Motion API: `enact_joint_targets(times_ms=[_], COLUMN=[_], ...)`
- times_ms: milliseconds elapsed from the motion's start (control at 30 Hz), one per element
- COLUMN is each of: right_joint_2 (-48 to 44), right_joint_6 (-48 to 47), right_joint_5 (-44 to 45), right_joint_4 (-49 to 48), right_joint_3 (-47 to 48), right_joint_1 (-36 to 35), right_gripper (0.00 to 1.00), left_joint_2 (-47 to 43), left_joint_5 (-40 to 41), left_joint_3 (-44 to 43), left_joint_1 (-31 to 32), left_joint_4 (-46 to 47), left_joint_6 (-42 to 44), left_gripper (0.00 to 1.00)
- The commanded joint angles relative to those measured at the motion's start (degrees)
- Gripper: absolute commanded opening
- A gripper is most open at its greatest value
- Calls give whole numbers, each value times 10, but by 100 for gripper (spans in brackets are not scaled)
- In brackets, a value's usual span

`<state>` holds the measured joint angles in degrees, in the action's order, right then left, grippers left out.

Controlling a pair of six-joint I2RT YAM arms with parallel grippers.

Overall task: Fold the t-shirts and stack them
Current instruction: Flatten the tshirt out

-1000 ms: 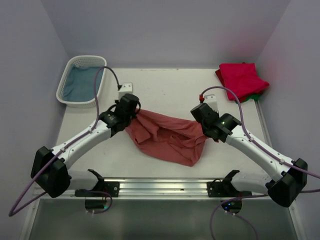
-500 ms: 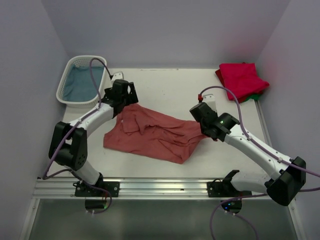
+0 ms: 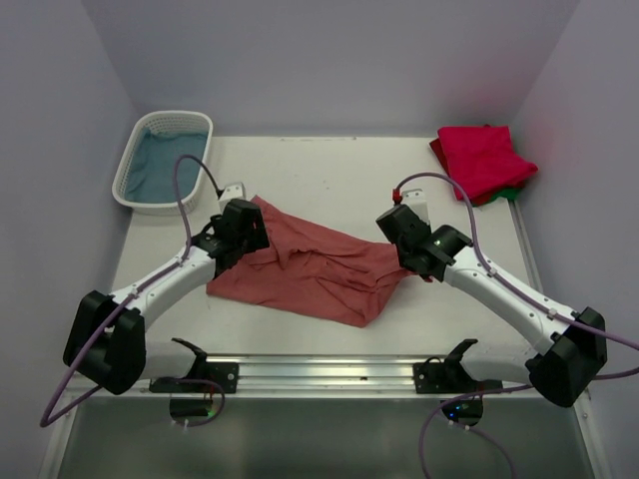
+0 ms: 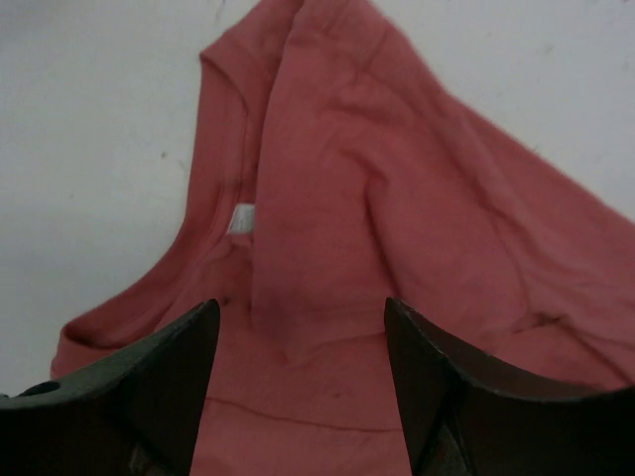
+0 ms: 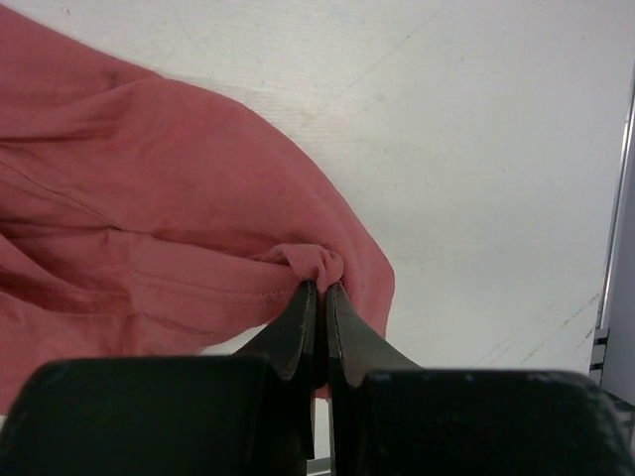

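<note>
At the far left corner of the counter (image 3: 339, 170) sits a white lattice basket (image 3: 128, 178) with a blue cloth (image 3: 160, 165) lying in it. Just right of and nearer than the basket, the left hand (image 3: 248, 232) hangs over the far left corner of the salmon-red t-shirt (image 3: 310, 267). Its fingers (image 4: 149, 387) are spread wide and grasp nothing, and the cloth shows between them. In the left wrist view the shirt's neck area lies ahead of the fingers, with a small white label (image 4: 239, 220) and a folded-over flap beside it. The shirt is spread rumpled across the middle of the counter, running from the left hand to the right hand, with its near edge lying short of the near rail. The right hand (image 5: 317, 294) is clenched on a puckered bit of the shirt's right edge, its fingers pressed together with the cloth bunched at the tips. At the far right corner a folded crimson-pink t-shirt (image 3: 481, 158) lies on top of a green t-shirt (image 3: 510, 192), of which only a sliver shows.
</note>
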<state>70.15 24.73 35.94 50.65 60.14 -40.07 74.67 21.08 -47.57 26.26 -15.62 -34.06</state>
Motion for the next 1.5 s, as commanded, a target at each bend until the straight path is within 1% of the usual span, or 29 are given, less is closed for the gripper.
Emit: enact_joint_targets(times_ms=[0,67,100,133,300,467,667,967,1067,1100,1167,1200,1267,1367,1467], right_joint_2=[4,9,11,11,4,-4,1,8,10,10,10,10,9,10,9], right_joint_6=[-5,-4,-2,-2,-1,0,-2,-3,-3,-3,-3,-2,-2,-2,-2], right_joint_5=[-10,-15,-16,-16,-11,-1,1,-2,-2,-2,-2,-2,-2,-2,-2], right_joint_4=[-23,-24,-23,-23,-16,-8,-7,-9,-10,-9,-9,-8,-9,-9,-8], right_joint_3=[-2,-1,-1,-1,-5,-8,-8,-5,-5,-5,-5,-5,-6,-5,-5], right_joint_1=[3,3,3,3,3,3,6,7,7,7,7,7,7,7,8], right_gripper=[0,0,0,0,0,0,0,0,0,0,0,0,0,0,0], left_joint_2=[1,16,26,26,61,89,76,85,83,82,79,77,76,75,69], left_joint_5=[25,17,10,5,-13,-27,-25,-32,-31,-30,-28,-27,-26,-23,-24], left_joint_3=[30,35,38,38,43,41,44,71,69,68,64,64,61,61,61], left_joint_1=[-2,-3,-3,-2,-15,-25,-25,-25,-25,-25,-25,-25,-25,-25,-25], left_joint_4=[-17,-3,9,15,45,51,28,37,39,39,39,38,38,36,32], left_joint_6=[-43,-47,-48,-49,-54,-65,-78,-86,-85,-83,-81,-80,-78,-75,-75], left_gripper=[70,68,62,59,52,52,53,52,44,36,28,22,20,8,0])
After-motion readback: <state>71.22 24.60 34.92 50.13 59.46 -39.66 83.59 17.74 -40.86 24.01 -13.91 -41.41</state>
